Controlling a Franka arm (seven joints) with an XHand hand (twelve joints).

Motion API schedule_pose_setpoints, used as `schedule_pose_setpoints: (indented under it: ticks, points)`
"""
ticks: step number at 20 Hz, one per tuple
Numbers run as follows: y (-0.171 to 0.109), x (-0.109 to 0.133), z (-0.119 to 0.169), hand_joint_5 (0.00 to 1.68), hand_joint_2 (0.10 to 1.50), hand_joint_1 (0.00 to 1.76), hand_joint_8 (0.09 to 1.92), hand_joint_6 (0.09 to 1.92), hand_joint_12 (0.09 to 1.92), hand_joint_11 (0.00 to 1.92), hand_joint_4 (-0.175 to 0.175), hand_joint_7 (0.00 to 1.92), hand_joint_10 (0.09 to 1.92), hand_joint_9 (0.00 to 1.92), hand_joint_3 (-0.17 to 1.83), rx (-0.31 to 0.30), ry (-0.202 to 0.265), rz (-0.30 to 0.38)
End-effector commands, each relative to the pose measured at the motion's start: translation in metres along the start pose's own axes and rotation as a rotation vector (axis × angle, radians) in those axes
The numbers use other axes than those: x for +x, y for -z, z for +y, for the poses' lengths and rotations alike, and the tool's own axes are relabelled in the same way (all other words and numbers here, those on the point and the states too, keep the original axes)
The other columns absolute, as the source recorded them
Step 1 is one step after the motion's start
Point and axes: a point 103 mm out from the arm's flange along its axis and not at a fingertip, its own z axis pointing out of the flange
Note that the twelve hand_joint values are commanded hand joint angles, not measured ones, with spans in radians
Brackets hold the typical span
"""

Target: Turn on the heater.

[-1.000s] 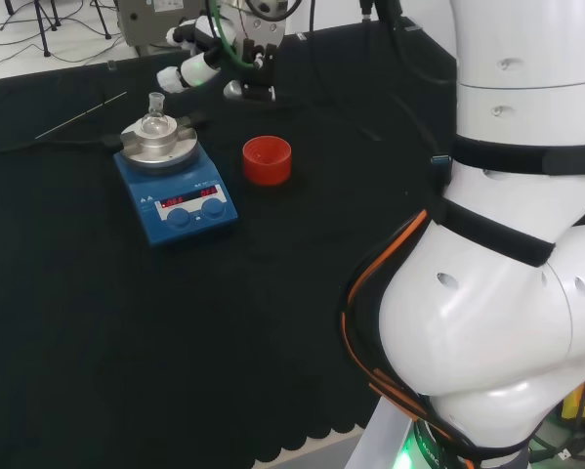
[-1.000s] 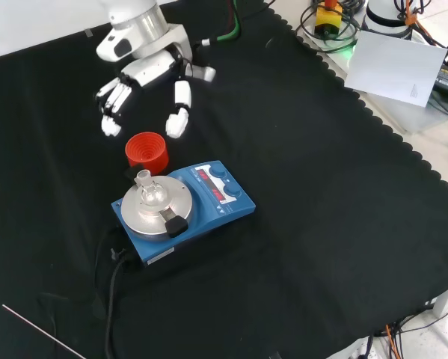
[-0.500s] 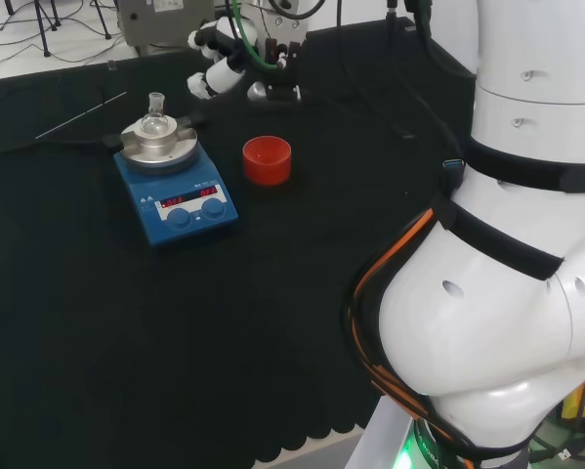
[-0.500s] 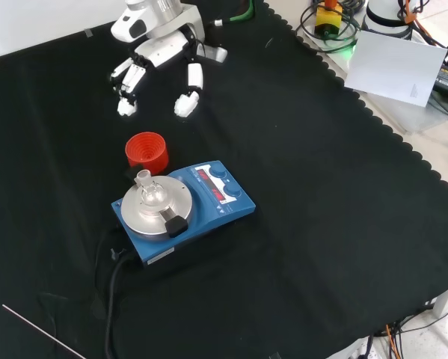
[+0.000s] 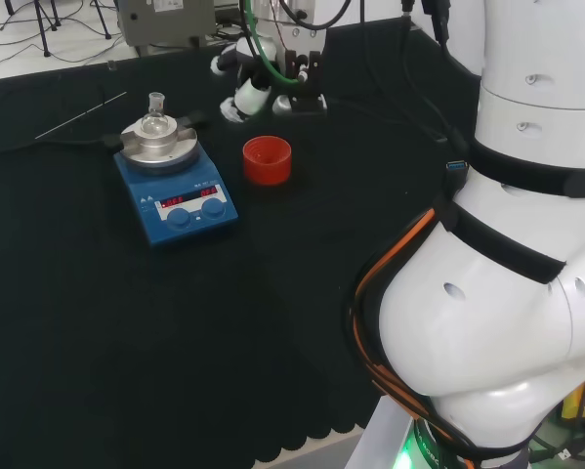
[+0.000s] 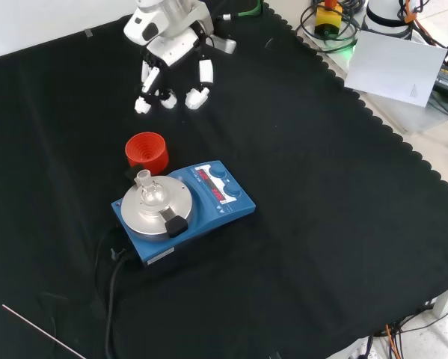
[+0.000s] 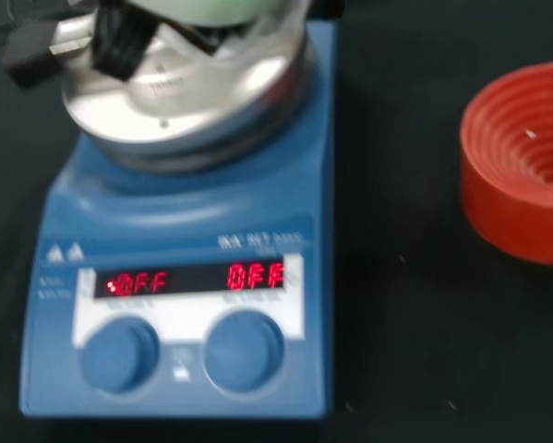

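The heater (image 6: 212, 200) is a blue box with a round silver plate, two lit red displays and two blue knobs (image 7: 244, 349) on its front. A small clear flask (image 6: 150, 191) stands on the plate. In the head view the heater (image 5: 178, 191) is at the left, and the hand (image 5: 254, 90) hovers beyond and to its right. In the front view the hand (image 6: 171, 54) hangs past the red ring, apart from the heater, its fingers relaxed and pointing down, with nothing in them. The wrist view looks at the heater's front (image 7: 179, 295) from close by.
A red ribbed ring (image 6: 146, 150) stands on the cloth between hand and heater, also in the head view (image 5: 267, 159). A black cable (image 6: 110, 295) leaves the heater. A thin metal rod (image 6: 44, 333) lies near the cloth's edge. White paper (image 6: 399, 67) lies off the cloth.
The hand has moved to the right in the head and front views, away from above the red ring. Its fingers have drawn closer together and hang downward. The heater has not moved.
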Motion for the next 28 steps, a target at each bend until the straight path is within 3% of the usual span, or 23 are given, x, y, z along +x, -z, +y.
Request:
schedule_pose_setpoints:
  ticks: [1, 9, 21, 25, 28]
  points:
    - [-0.020, -0.013, -0.021, 0.33, 0.63, 1.07, 0.68, 0.09, 1.06, 1.09, -0.023, 1.25, 0.45, 1.42, 0.76, 0.067, -0.025, -0.067]
    - [-0.046, -0.013, -0.033, 0.34, 0.65, 1.19, 0.81, 0.09, 0.71, 1.51, -0.041, 1.41, 0.46, 1.61, 0.76, 0.109, -0.020, -0.102]
    - [-0.061, 0.001, -0.039, 0.36, 0.66, 1.26, 1.05, 0.09, 0.55, 1.71, -0.054, 1.47, 0.72, 1.71, 0.76, 0.176, 0.013, -0.159]
    - [-0.063, 0.005, -0.044, 0.38, 0.66, 1.27, 1.21, 0.09, 0.69, 1.83, -0.058, 1.52, 0.94, 1.78, 0.77, 0.204, 0.015, -0.193]
    - [-0.064, 0.012, -0.048, 0.41, 0.67, 1.26, 1.40, 0.09, 1.21, 1.91, -0.053, 1.57, 1.29, 1.83, 0.78, 0.228, 0.020, -0.217]
